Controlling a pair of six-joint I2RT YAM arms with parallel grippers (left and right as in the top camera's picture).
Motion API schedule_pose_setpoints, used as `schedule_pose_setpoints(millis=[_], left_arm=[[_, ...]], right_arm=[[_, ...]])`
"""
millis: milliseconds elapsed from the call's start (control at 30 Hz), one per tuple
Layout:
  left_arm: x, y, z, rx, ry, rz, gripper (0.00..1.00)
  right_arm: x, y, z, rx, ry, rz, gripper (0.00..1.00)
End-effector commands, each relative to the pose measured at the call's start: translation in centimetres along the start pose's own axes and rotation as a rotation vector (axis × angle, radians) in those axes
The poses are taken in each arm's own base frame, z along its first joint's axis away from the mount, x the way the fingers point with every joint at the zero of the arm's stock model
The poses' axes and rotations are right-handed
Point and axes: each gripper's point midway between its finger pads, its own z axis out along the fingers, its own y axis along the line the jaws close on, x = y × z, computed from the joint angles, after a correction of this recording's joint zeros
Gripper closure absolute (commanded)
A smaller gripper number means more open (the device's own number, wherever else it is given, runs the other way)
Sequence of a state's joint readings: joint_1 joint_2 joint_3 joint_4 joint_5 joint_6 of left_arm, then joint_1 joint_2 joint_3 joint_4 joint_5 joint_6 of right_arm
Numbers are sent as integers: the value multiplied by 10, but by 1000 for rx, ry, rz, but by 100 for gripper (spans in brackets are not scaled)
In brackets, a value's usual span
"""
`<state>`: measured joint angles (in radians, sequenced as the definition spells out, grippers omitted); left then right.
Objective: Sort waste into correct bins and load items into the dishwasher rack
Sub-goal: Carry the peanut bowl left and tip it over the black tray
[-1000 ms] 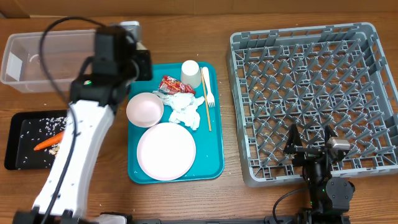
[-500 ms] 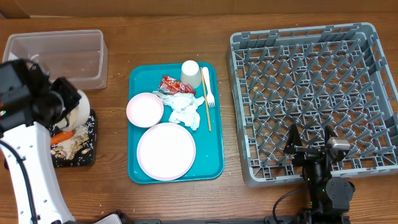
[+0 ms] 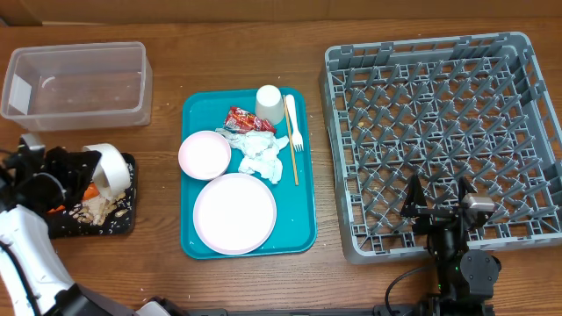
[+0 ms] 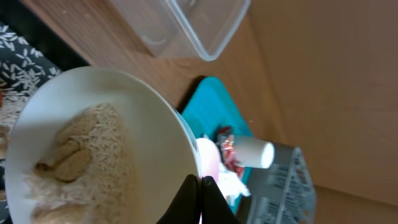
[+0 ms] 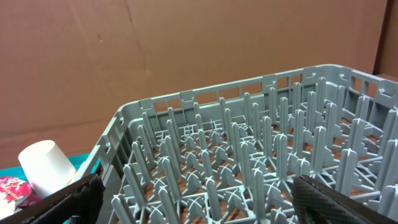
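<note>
My left gripper (image 3: pixel 90 172) is shut on the rim of a small white bowl (image 3: pixel 109 165), held tilted over the black tray (image 3: pixel 123 219). In the left wrist view the fingers (image 4: pixel 200 186) pinch the bowl (image 4: pixel 93 143), which holds rice-like grains and pale nuts. An orange carrot (image 3: pixel 90 190) and spilled grains lie on the black tray. The teal tray (image 3: pixel 299 233) carries a second bowl (image 3: pixel 205 154), the plate (image 3: pixel 234 213), cup (image 3: pixel 270 104), fork (image 3: pixel 294 125), red wrapper (image 3: pixel 241 118) and tissue (image 3: pixel 259 156). My right gripper (image 3: pixel 442 209) is open over the grey rack (image 3: pixel 439 114).
The clear tub (image 3: pixel 75 83) stands at the back left; it also shows in the left wrist view (image 4: pixel 186 25). A thin wooden stick (image 3: pixel 292 162) lies beside the fork. The right wrist view shows the rack's pegs (image 5: pixel 249 155) and the cup (image 5: pixel 46 165).
My left arm has swung from the teal tray's back left corner down to the black tray, carrying the bowl. A pile of food now lies on the black tray. The right arm has not moved.
</note>
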<state>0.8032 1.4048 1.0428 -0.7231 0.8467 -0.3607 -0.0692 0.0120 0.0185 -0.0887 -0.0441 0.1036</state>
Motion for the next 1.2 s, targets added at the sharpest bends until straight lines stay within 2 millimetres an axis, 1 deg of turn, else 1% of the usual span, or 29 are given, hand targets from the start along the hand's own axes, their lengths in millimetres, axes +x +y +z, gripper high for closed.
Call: schedule_pose_setpoints(millis=[0, 233, 300, 500, 567, 667, 767, 867, 933, 1067, 1167], left_arm=[[1, -10, -2, 167, 51, -30, 96], [-9, 12, 12, 223, 93, -123, 96], [-14, 19, 10, 221, 80, -150, 96], [-26, 32, -6, 223, 23, -206, 96], [-31, 32, -13, 254, 10, -235, 96], [-35, 25, -19, 312, -2, -215, 96], [-38, 23, -21, 325, -12, -194, 96], [-40, 20, -22, 346, -2, -250, 96], [-41, 16, -23, 369, 0, -236, 96], [-43, 19, -23, 351, -12, -234, 96], [-44, 22, -23, 345, -3, -316, 96]], right_arm=[[2, 1, 0, -3, -4, -7, 0], [2, 1, 0, -3, -4, -7, 0], [2, 1, 0, -3, -4, -7, 0], [2, 1, 0, -3, -4, -7, 0], [2, 1, 0, -3, -4, -7, 0], [2, 1, 0, -3, -4, -7, 0], [2, 1, 0, -3, -4, -7, 0], [1, 1, 0, -3, -5, -7, 0], [2, 1, 0, -3, -4, -7, 0], [2, 1, 0, -3, -4, -7, 0], [2, 1, 0, -3, -4, -7, 0]])
